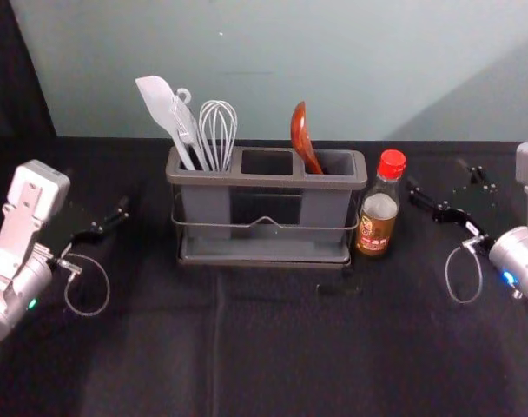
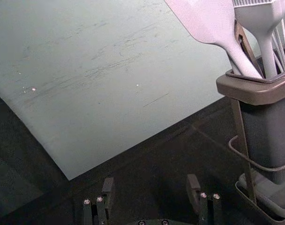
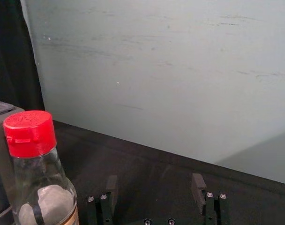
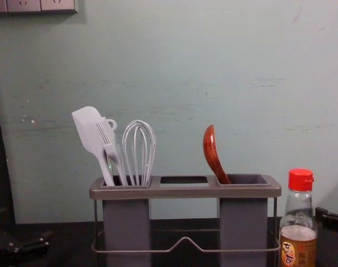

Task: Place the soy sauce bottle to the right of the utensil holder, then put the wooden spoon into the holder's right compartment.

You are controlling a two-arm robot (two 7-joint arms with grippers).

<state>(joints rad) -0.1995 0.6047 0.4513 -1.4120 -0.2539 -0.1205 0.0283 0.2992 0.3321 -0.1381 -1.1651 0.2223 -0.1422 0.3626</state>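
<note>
My left gripper (image 1: 97, 196) stands open left of the grey utensil holder (image 1: 264, 255); the left wrist view shows the gripper (image 2: 151, 183) holding nothing. My right gripper (image 1: 438, 175), to the bottle's right, is open too, and the right wrist view has this gripper (image 3: 155, 180) with nothing between its fingers. The soy sauce bottle (image 1: 377, 219) is upright close beside the holder's right end, its red cap (image 4: 301, 180) on. In the holder's right compartment leans the reddish wooden spoon (image 4: 212, 153), bowl up, its lower part hidden inside.
A white spatula (image 1: 164, 109), a brush (image 4: 110, 146) and a whisk (image 1: 218, 135) stand in the holder's left compartment. Behind the black-covered table (image 1: 290, 347) rises a pale wall (image 1: 290, 52). Wall sockets (image 4: 33, 5) show high on the left.
</note>
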